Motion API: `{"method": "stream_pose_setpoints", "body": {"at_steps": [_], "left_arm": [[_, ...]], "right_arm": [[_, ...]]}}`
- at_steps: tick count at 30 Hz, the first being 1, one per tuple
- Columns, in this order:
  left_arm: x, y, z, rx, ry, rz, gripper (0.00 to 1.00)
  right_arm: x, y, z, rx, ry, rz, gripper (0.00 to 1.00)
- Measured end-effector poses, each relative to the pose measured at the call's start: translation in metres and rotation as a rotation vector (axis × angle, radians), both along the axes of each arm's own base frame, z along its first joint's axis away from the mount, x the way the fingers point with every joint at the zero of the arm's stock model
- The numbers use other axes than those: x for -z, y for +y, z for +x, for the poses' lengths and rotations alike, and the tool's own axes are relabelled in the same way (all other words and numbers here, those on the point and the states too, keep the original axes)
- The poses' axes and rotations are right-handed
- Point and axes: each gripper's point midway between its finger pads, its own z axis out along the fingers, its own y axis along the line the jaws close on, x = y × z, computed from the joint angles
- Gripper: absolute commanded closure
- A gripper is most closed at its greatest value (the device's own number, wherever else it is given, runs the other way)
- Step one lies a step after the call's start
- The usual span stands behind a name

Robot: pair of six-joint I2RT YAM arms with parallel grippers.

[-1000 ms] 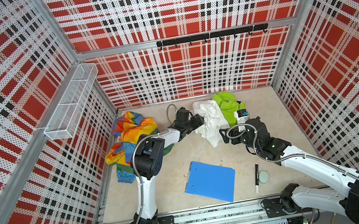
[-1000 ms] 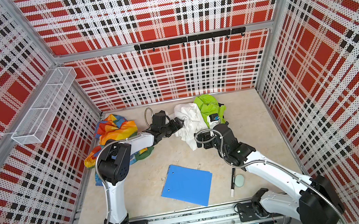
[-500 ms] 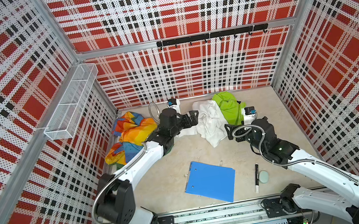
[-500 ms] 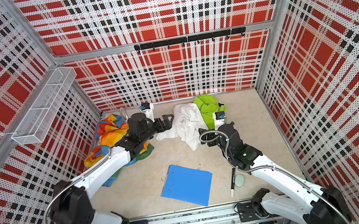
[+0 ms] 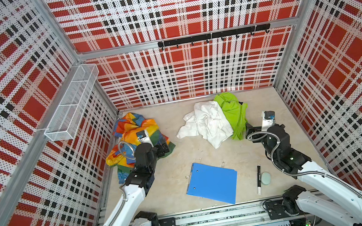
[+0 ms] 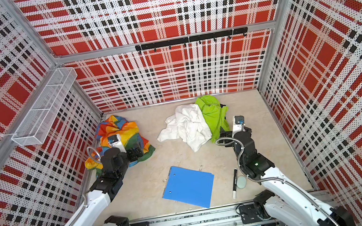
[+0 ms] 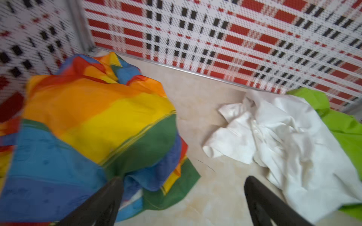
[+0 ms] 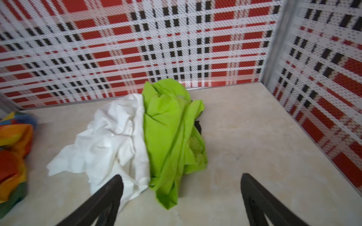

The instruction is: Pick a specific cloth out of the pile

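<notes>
Rainbow cloth (image 5: 132, 131) bunched in far-left corner of bench (image 5: 179, 168), apart from white cloth (image 5: 206, 124) and green cloth (image 5: 232, 110) at far edge. Left gripper (image 7: 182, 180) jaws apart, empty, at rainbow cloth's near edge; right gripper (image 8: 182, 176) jaws apart, empty, beside green cloth

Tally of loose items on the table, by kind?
Cloths: 3 (rainbow-striped cloth, white cloth, lime-green cloth)
Clipboards: 1 (blue clipboard)
Markers: 1 (marker)
Discs: 1 (pale green disc)
Total: 6
Dark bit behind the lime-green cloth: unidentifiable, not counted.
</notes>
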Motion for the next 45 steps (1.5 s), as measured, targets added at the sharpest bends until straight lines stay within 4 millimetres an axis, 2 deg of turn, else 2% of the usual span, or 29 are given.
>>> {"method": "stream_pose_setpoints", "body": {"at_steps": [3, 6, 12, 16, 18, 24, 27, 32, 38, 45], "left_arm": [[0.019, 0.022, -0.007, -0.046, -0.029, 0.047, 0.01], [0.042, 0.031, -0.007, -0.065, -0.011, 0.093, 0.01], [0.062, 0.036, 0.015, -0.063, -0.028, 0.189, 0.01], [0.079, 0.043, 0.025, -0.067, -0.016, 0.240, 0.01], [0.079, 0.044, 0.030, -0.063, -0.036, 0.257, 0.01], [0.070, 0.046, 0.050, -0.049, -0.133, 0.255, 0.01], [0.081, 0.044, 0.051, -0.023, -0.136, 0.255, 0.01], [0.073, 0.039, 0.053, 0.017, -0.172, 0.245, 0.01], [0.066, 0.044, 0.060, 0.040, -0.195, 0.215, 0.01], [0.066, 0.039, 0.060, 0.064, -0.197, 0.201, 0.01]], "right_arm": [[0.011, -0.029, 0.002, 0.084, 0.003, -0.032, 0.00], [0.019, -0.043, 0.002, 0.124, -0.033, -0.072, 0.00], [0.064, -0.067, -0.006, 0.165, -0.025, -0.160, 0.00], [0.066, -0.081, 0.002, 0.201, -0.043, -0.157, 0.00], [0.067, -0.083, 0.007, 0.204, -0.053, -0.154, 0.00], [0.090, -0.084, 0.022, 0.187, -0.024, -0.157, 0.00], [0.099, -0.088, 0.028, 0.188, -0.007, -0.158, 0.00], [0.096, -0.094, 0.042, 0.194, -0.051, -0.140, 0.00], [0.109, -0.095, 0.047, 0.183, -0.061, -0.128, 0.00], [0.100, -0.090, 0.052, 0.158, -0.099, -0.123, 0.00]]}}
